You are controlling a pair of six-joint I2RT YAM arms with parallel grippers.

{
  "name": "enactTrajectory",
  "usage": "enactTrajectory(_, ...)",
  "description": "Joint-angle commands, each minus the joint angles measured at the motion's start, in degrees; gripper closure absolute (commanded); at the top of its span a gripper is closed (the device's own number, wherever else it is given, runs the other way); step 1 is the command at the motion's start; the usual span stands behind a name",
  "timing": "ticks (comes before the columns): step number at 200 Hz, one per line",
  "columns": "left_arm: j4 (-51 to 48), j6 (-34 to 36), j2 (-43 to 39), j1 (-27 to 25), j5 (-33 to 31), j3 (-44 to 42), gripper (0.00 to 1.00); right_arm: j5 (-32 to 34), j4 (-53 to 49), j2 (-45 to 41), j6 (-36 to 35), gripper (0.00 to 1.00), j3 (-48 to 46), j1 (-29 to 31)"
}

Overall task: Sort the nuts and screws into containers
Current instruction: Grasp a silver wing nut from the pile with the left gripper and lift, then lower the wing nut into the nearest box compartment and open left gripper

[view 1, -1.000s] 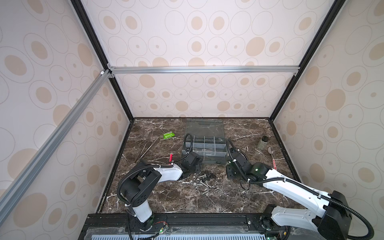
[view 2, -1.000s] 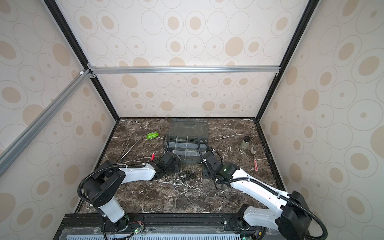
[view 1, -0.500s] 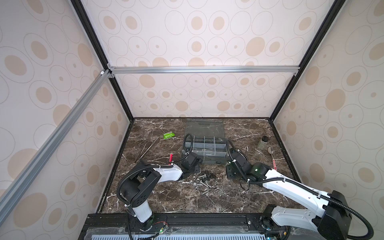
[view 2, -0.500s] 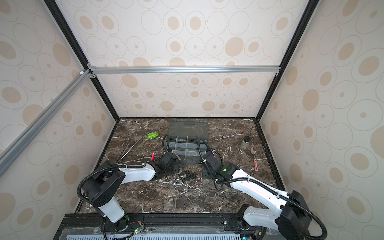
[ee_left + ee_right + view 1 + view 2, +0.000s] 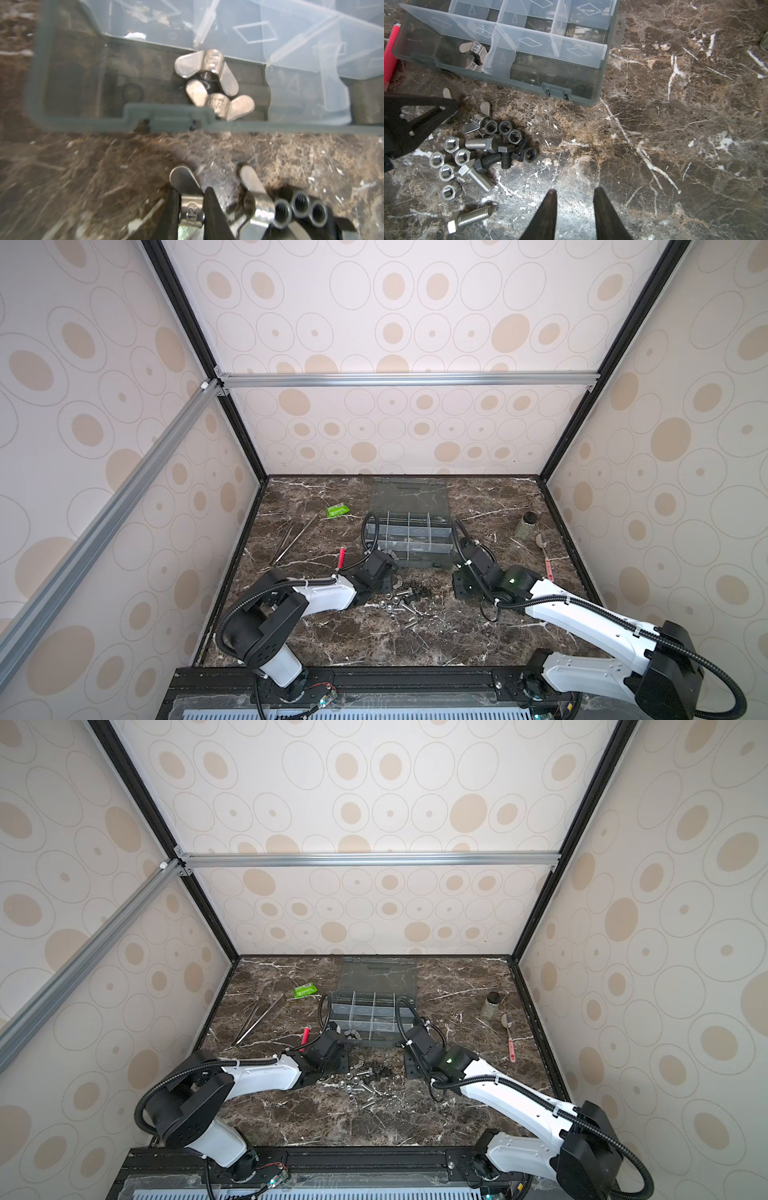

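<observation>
I clamp a wing nut (image 5: 192, 212) in the left gripper (image 5: 191, 190) beside the loose screws (image 5: 476, 178) and nuts (image 5: 451, 144) on the marble (image 5: 675, 145). Two wing nuts (image 5: 209, 83) already sit in the organiser box's (image 5: 83, 125) corner compartment. The right gripper (image 5: 574, 193) hangs parted and empty. Most of the sorting remains.

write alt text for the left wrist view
The left gripper is shut on a silver wing nut over the marble table. Beyond it, two more wing nuts lie in a compartment of the grey plastic box; three dark nuts sit beside the gripper.
</observation>
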Motion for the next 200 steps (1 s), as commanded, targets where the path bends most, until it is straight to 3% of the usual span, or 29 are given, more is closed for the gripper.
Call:
enactTrajectory(1,-2.8,1.6,-4.1,-0.4,-0.5,-0.7,0.87,0.0,-0.6,-1.0,1.3,0.67,-1.0,-0.3)
enactTrajectory(68,-4.1,6.4,-8.5,0.3,0.8,4.7,0.86,0.1,-1.0,-1.8,1.6,0.67,-1.1,-0.3)
enactTrajectory(144,-2.4,10.6,3.9,2.7,4.3,18.8,0.87,0.0,-2.0,-4.2,3.2,0.67,-2.5,-0.2)
enactTrajectory(200,-2.0,11.6,9.4,4.4,6.7,22.6,0.86,1.4,-3.5,-6.7,4.3,0.67,-3.4,-0.3)
